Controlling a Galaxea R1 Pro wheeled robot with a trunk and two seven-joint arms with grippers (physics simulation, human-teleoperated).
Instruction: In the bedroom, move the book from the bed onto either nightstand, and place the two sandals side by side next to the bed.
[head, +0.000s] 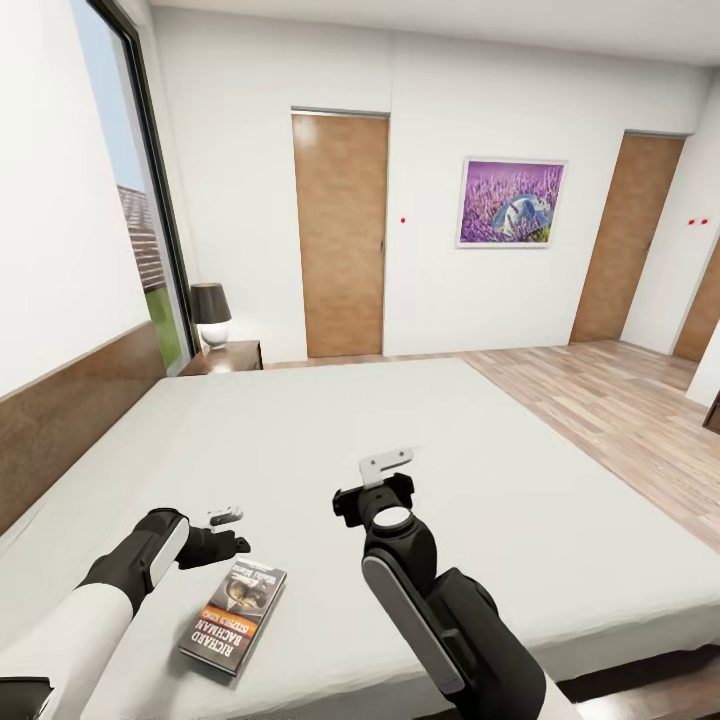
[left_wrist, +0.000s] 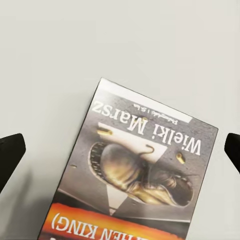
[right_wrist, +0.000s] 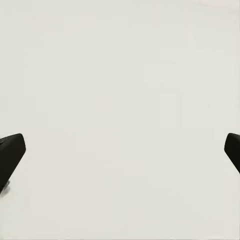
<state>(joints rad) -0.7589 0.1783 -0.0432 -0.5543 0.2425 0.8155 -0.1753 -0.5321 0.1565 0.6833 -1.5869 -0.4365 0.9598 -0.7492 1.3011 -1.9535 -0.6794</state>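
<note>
The book (head: 232, 618) lies flat on the pale mattress of the bed (head: 420, 430), near its front edge. Its dark cover has a picture and an orange band (left_wrist: 140, 165). My left gripper (head: 220, 540) hovers just above the book's far end, and its black fingertips (left_wrist: 11, 152) stand wide apart on either side of the cover, touching nothing. My right gripper (head: 375, 495) is open over bare mattress (right_wrist: 120, 100) to the right of the book. A dark-brown nightstand (head: 228, 357) stands at the bed's far left corner. The sandals are out of view.
A lamp (head: 210, 313) with a dark shade sits on the nightstand. The brown headboard (head: 70, 420) runs along the left wall with a tall window (head: 130, 200) beyond its far end. Wood-plank floor (head: 620, 420) lies to the right of the bed, with brown doors (head: 340, 235) in the far wall.
</note>
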